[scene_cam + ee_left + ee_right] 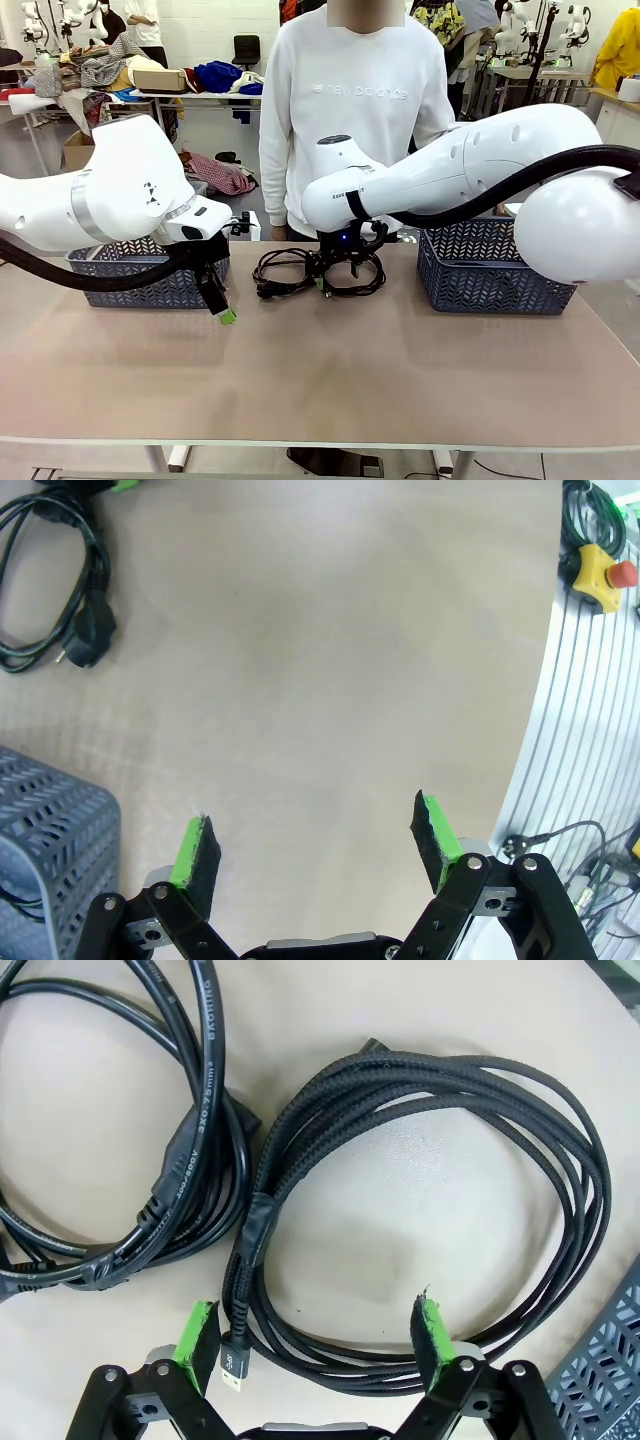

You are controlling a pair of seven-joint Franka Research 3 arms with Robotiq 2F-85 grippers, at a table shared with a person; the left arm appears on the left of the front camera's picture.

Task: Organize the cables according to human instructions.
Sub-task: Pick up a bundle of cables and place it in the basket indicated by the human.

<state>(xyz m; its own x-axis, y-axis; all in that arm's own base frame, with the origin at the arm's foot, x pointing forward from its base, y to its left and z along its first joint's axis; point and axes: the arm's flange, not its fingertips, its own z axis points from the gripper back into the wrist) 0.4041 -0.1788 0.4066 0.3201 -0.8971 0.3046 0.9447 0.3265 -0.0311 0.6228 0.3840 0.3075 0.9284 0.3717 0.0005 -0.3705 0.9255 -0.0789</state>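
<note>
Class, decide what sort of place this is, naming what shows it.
Probably a robotics lab: white robot arms over a beige table with coiled black cables, and a yellow box with red emergency-stop button nearby.

Bright, even light is delivered from overhead, so only soft, faint shadows are laid on the pale beige matte tabletop (330, 370) under the glossy white robot arm shell (575, 225), where mild highlights are seen. On the tabletop, the braided black coiled cable (450, 1070) is rendered sharply, and a dull sheen is carried by the smooth black rubber cord (208, 1020). Beside the tabletop, the ribbed silver metal rail (590, 730) is bowed by wide-angle distortion.
</note>
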